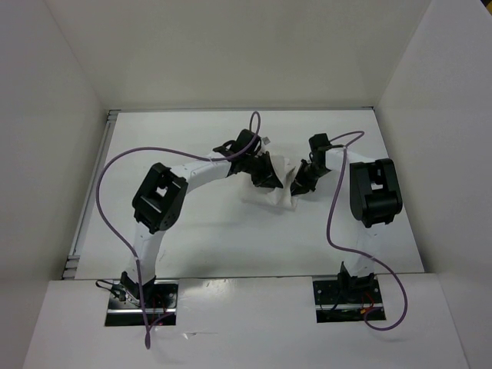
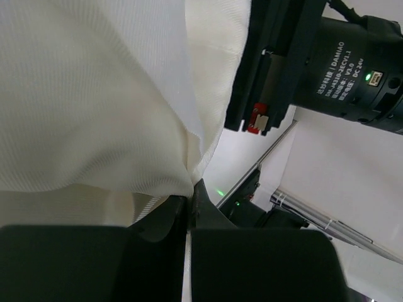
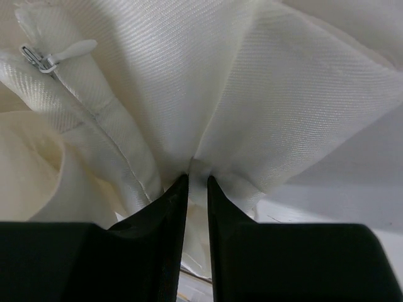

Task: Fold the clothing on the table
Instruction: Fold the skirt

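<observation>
The flat, matte white counter (image 1: 215,238) is seen with a thin, white, wrinkled fabric garment (image 1: 270,198), bunched near the middle of the surface between the ends of the two arms. The left tool (image 1: 265,175) is at the garment's left side and the right tool (image 1: 301,183) at its right side, the two near each other. In the left wrist view the left tool (image 2: 191,194) is clenched, its black fingertips (image 2: 176,207) pressed together on a gathered pinch of the garment (image 2: 94,94). The ribbed cloth fans up from the grip and fills most of that view. A black cylindrical motor housing (image 2: 343,56) on the other arm stands just beside the cloth. In the right wrist view the right tool (image 3: 194,182) is grasping a fold of the garment (image 3: 264,94). Its fingers (image 3: 167,217) are nearly together, and cloth puckers into the narrow slot between them. A stitched seam (image 3: 119,151) runs up to a small metal slider with a white pull tab (image 3: 63,51). Whether the garment is lifted clear of the counter cannot be told.
</observation>
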Tool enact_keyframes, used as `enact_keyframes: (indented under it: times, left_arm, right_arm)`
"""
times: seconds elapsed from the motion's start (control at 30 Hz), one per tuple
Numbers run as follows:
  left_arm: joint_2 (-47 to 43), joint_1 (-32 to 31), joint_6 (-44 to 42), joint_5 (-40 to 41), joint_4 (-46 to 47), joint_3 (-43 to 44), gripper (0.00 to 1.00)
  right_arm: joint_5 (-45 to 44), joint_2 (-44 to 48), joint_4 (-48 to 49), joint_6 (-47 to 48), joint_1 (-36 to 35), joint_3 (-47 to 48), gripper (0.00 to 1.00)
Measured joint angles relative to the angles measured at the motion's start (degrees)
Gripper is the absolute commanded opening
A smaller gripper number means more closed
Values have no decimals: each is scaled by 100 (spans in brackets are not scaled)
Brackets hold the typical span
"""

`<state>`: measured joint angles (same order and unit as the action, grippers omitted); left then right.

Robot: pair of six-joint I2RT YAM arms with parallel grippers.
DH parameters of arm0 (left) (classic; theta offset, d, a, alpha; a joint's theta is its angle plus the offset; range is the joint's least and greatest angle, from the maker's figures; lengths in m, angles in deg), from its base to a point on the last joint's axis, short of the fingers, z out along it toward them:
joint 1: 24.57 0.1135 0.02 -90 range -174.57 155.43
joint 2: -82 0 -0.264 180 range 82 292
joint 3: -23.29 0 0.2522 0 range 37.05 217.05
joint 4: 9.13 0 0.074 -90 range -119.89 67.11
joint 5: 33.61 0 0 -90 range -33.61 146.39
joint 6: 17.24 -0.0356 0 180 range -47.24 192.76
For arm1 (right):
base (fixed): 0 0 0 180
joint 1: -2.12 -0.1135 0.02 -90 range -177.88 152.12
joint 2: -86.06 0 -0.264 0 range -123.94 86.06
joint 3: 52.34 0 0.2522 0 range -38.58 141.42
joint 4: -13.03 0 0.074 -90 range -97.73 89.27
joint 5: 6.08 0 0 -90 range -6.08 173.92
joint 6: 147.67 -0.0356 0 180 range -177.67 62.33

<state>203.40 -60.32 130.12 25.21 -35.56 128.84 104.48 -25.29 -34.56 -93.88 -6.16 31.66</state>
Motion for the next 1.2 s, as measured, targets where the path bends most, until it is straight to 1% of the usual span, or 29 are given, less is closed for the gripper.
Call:
enact_keyframes:
  times: [0.33,0.37,0.4,0.43,0.5,0.53,0.63,0.67,0.8,0.9,1.0,1.07,1.17,1.2]
  left_arm:
    - [463,-57,109,109,-173,544,0]
    - [535,-57,127,146,-221,649,2]
    - [612,-55,133,188,-249,756,6]
    - [667,-55,138,223,-254,833,17]
    - [752,-59,192,282,-267,960,30]
    - [778,-61,247,286,-267,1001,42]
    - [876,-83,326,282,-326,1287,54]
    - [890,-90,328,264,-326,1368,61]
    - [852,-105,304,138,-361,1429,64]
    - [581,-70,306,-13,-334,1200,64]
    - [0,33,284,-81,-337,905,64]
    - [-498,197,247,-57,-380,728,64]
    - [-1399,579,98,138,-319,374,59]
    - [-1672,695,55,229,-326,264,53]
  right_arm:
    - [50,-17,83,-46,-63,-2,23]
    - [50,-17,96,-63,-85,-2,23]
    - [52,-20,118,-68,-105,-2,23]
    - [50,-17,140,-87,-129,-9,23]
    - [70,-17,181,-122,-168,-22,23]
    - [79,-13,199,-131,-177,-33,23]
    - [72,66,254,-188,-184,-138,23]
    - [35,127,247,-192,-188,-188,23]
    - [-247,616,-50,-205,-175,-387,23]
    - [-647,1370,-520,-267,-131,-422,25]
    - [-905,2295,-935,-341,-79,-328,26]
    - [-914,2649,-1128,-343,-66,-66,26]
    - [-680,2588,-1093,-332,-59,509,26]
    - [-560,2450,-1027,-326,-59,654,26]
